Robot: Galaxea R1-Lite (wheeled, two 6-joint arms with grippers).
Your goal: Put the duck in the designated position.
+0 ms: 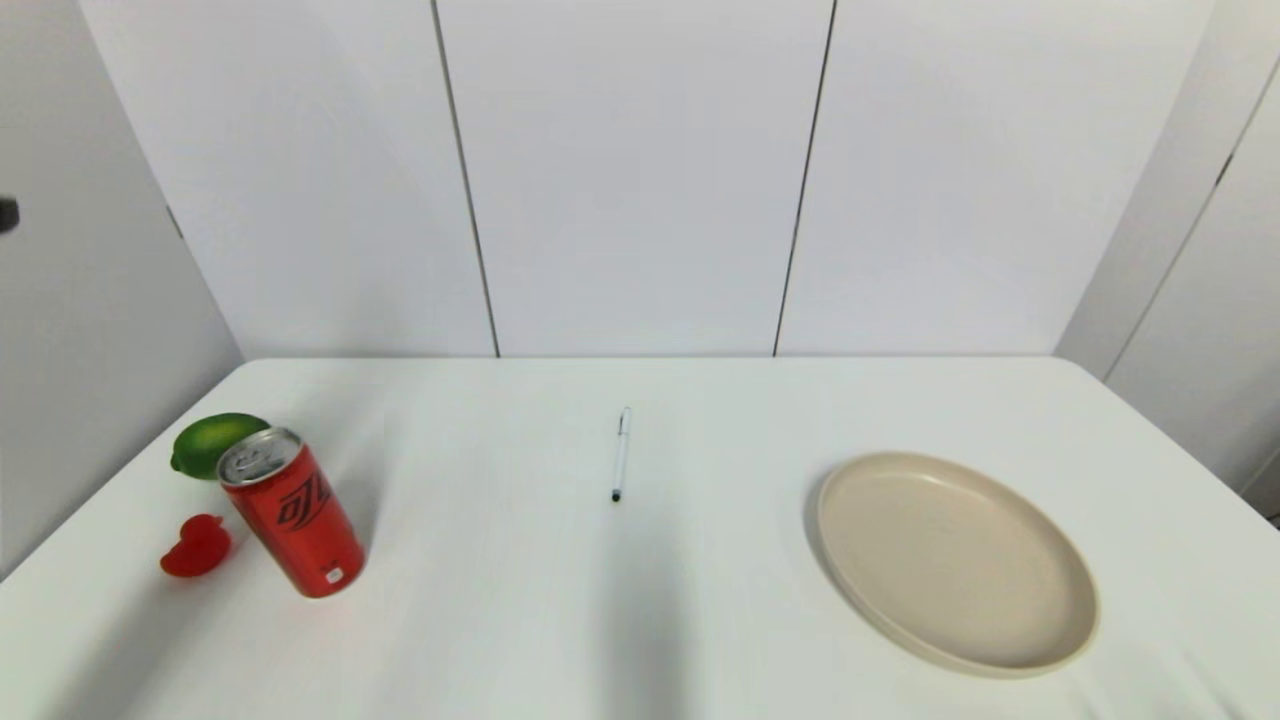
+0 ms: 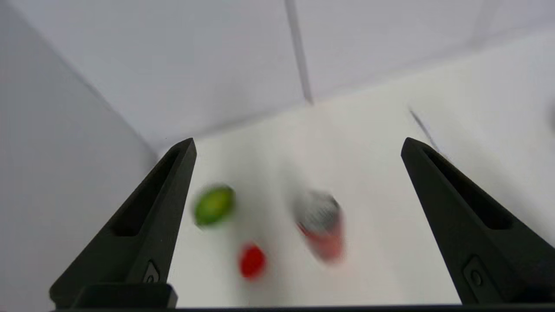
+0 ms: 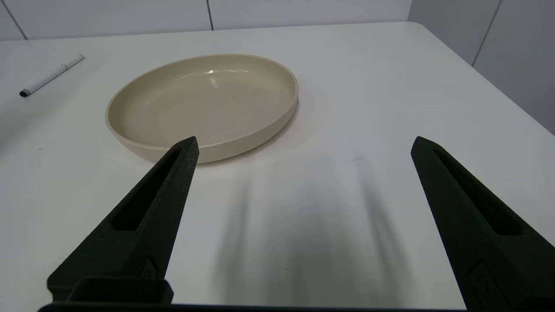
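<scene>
Left hand (image 2: 297, 145): fingers (image 2: 149, 225) spread wide apart, holding nothing, raised above the left part of the tabletop (image 1: 640, 600). Only a dark fingertip of it shows, at the left edge of the head view. Seen between its fingers, blurred, are three things on the surface below: the duck (image 2: 252, 261), a green lime (image 2: 214, 205), and a red can (image 2: 323, 227).

Right hand (image 3: 303, 143): fingers (image 3: 143, 221) likewise wide apart and empty, low over bare tabletop just in front of the beige plate (image 3: 204, 149). Finger shadows fall on the white surface between them. Not visible in the head view.

Duck (image 1: 196, 546): small, glossy, all red, sitting on the tabletop near the left edge. It is just to the left of the red can (image 1: 290, 510), a narrow gap of white between them. No hand touches it.

The can stands upright, silver top with the pull tab showing. The lime (image 1: 217, 443) lies just behind it, partly hidden by the can's rim; whether they touch cannot be told.

Toward the middle of the tabletop, well apart from the duck group, lies a white pen (image 1: 621, 453) with a dark tip pointing toward the robot. To the right sits the plate (image 1: 1080, 600), round, shallow, nothing in it.

Plain white wall panels stand behind the tabletop.
</scene>
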